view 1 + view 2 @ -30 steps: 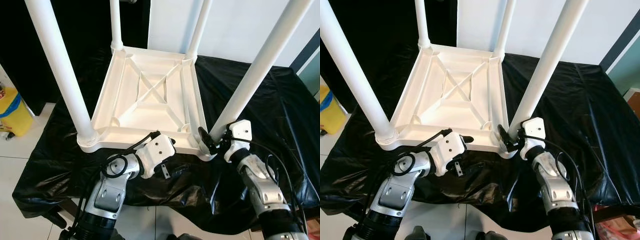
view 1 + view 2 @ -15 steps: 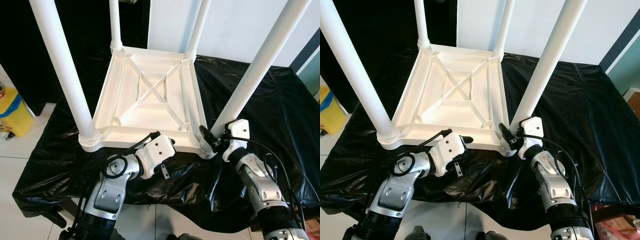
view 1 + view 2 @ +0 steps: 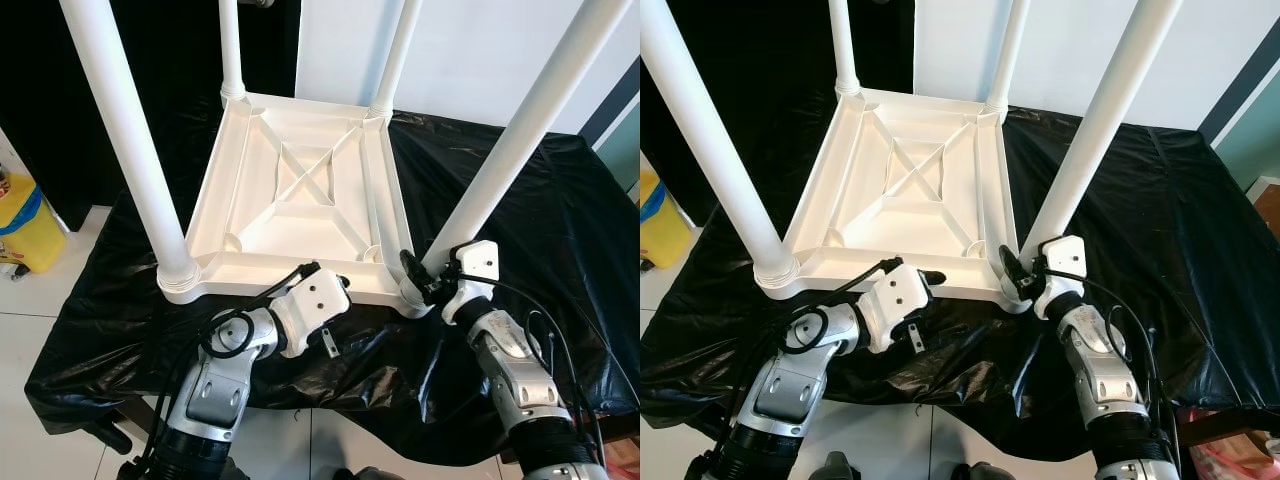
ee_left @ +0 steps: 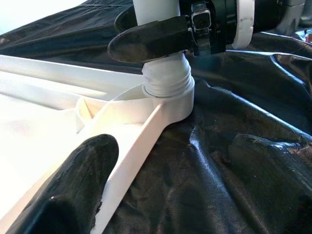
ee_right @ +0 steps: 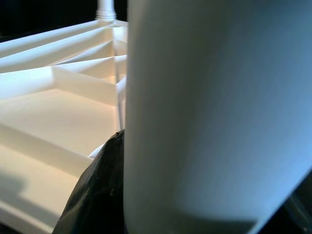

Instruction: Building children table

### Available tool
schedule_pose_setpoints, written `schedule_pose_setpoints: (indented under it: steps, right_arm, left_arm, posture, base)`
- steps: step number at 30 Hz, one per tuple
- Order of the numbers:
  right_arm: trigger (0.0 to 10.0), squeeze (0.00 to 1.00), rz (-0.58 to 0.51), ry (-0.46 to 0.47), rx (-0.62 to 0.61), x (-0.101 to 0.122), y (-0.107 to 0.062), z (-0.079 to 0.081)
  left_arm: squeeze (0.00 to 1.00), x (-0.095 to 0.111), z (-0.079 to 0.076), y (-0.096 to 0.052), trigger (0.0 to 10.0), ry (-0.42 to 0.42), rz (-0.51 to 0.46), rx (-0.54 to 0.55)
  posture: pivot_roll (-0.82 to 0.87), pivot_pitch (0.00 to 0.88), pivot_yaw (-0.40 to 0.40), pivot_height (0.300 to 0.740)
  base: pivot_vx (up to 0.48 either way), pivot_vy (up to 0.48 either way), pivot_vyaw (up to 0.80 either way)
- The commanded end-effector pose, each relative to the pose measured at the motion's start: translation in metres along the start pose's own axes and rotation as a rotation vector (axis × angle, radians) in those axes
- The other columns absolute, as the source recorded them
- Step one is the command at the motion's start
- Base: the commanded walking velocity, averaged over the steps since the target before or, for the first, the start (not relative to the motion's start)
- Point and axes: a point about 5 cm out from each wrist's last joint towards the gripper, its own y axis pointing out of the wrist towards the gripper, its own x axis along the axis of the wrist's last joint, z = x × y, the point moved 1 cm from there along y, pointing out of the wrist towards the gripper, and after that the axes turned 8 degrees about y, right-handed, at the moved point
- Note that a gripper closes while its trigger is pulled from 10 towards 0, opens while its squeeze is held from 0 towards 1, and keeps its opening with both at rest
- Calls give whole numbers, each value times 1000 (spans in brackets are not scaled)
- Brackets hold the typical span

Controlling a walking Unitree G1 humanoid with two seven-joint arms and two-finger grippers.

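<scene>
— On the black sheet [image 3: 560,200], what have I got?
— I see the white table [image 3: 300,200] upside down, ribbed underside up, four round legs standing in its corners.
— Grippers?
— My right gripper [image 3: 418,280] pinches the near-right leg [image 3: 505,165] at its base. My left gripper [image 3: 318,275] is at the near rim, fingers spread.

The upturned white children's table [image 3: 300,195] looks like smooth, matt moulded plastic. The crinkled black sheet [image 3: 560,210] under it is glossy plastic film.
</scene>
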Motion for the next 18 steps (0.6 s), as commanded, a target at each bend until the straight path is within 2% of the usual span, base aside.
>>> schedule_pose_setpoints:
  steps: [1,8,13,18]
  right_arm:
    - [10000,0,42,-7,-66,-9,-3,3]
    - [10000,0,34,6,-121,-10,-3,6]
    - [10000,0,21,32,-219,-11,-3,16]
    - [10000,0,18,39,-235,-10,-2,22]
  left_arm:
    - [0,-2,8,1,10000,-14,29,158]
    - [0,-1,9,2,10000,-14,28,162]
    - [0,-1,8,2,10000,-15,26,164]
    - [0,-1,8,2,10000,-18,26,167]
  posture:
    - [185,79,-159,740]
    - [187,75,-165,740]
    - [184,80,-168,740]
    - [183,85,-169,740]
  base:
    - [0,0,0]
    - [0,0,0]
    - [0,0,0]
    - [0,0,0]
